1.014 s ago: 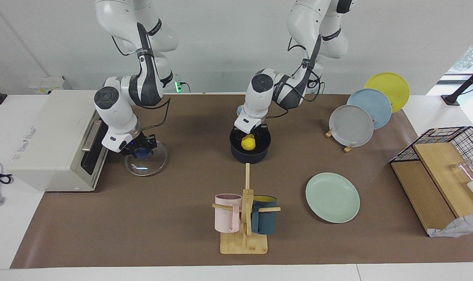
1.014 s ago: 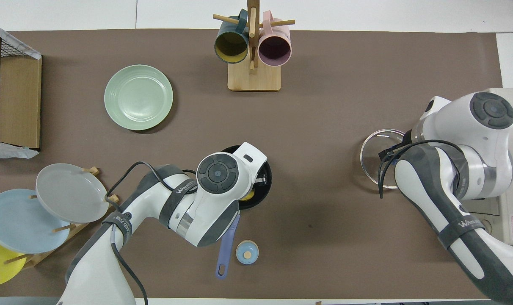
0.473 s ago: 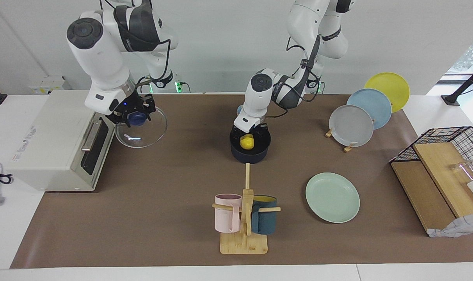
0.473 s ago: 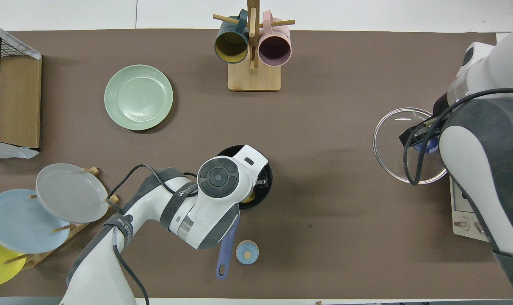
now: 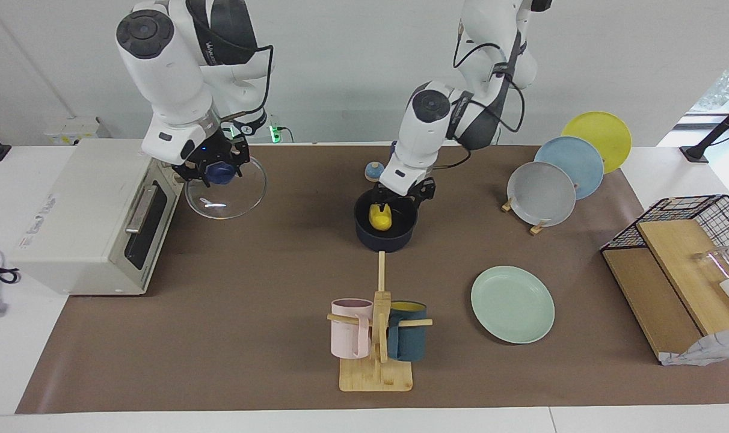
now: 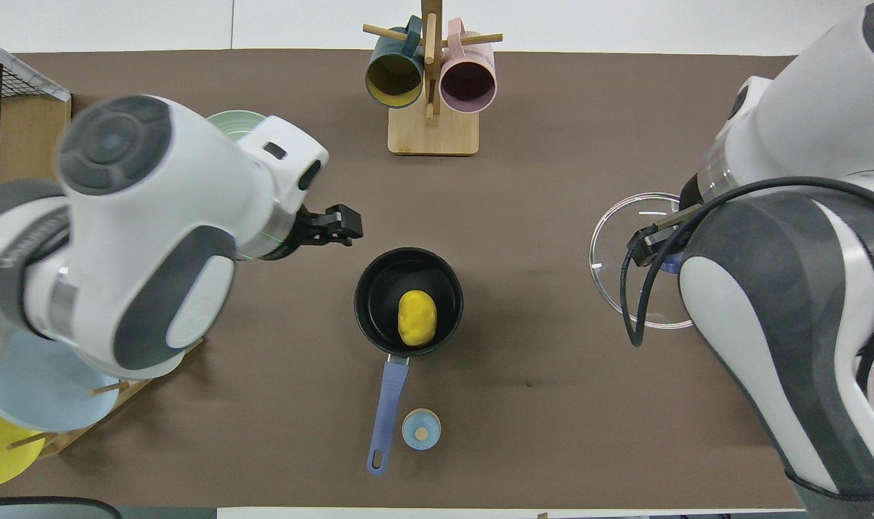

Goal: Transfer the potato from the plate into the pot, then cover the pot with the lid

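Observation:
The yellow potato [image 5: 381,218] [image 6: 417,317] lies inside the dark navy pot [image 5: 386,238] [image 6: 369,306], whose blue handle [image 6: 388,411] points toward the robots. My left gripper [image 5: 403,193] [image 6: 347,225] is open and empty, raised well above the pot's rim and off to its side. My right gripper [image 5: 219,171] [image 6: 668,254] is shut on the blue knob of the glass lid [image 5: 227,195] [image 6: 621,252] and holds it in the air beside the toaster oven. The mint-green plate [image 5: 512,304] [image 6: 229,119] is bare and lies farther from the robots than the pot.
A white toaster oven [image 5: 82,204] stands at the right arm's end. A mug rack [image 5: 376,337] [image 6: 431,79] stands farther out than the pot. A small blue-topped bell [image 5: 373,171] [image 6: 420,429] sits beside the handle. A plate rack [image 5: 554,180] and a wire basket [image 5: 689,240] are at the left arm's end.
My left gripper has risen out of the pot, leaving the potato in it. My right gripper has lifted the lid off the table and shifted it a little toward the pot.

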Action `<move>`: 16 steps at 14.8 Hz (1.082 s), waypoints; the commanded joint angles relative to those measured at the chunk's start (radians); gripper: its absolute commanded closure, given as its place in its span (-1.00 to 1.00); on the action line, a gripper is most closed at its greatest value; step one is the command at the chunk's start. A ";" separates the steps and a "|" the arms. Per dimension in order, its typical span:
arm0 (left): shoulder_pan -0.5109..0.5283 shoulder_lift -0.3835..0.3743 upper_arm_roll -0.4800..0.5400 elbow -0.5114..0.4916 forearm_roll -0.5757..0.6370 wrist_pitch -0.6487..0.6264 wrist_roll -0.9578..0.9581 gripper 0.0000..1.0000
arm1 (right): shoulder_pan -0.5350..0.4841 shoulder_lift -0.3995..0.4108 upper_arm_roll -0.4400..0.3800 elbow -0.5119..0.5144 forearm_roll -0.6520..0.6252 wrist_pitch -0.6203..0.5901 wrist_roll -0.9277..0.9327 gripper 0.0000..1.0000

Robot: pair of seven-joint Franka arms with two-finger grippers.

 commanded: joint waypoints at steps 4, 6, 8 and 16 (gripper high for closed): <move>0.284 -0.126 -0.007 0.032 0.014 -0.207 0.373 -1.00 | 0.207 0.049 0.014 0.023 0.031 0.124 0.268 1.00; 0.319 -0.146 -0.007 0.029 0.054 -0.234 0.447 -1.00 | 0.279 0.093 0.014 0.023 0.032 0.176 0.426 1.00; 0.324 -0.148 0.008 0.030 0.056 -0.242 0.450 -1.00 | 0.345 0.127 0.014 0.023 0.034 0.252 0.488 1.00; 0.322 -0.073 0.013 0.222 0.097 -0.400 0.450 -1.00 | 0.471 0.217 0.016 -0.035 0.031 0.438 0.620 1.00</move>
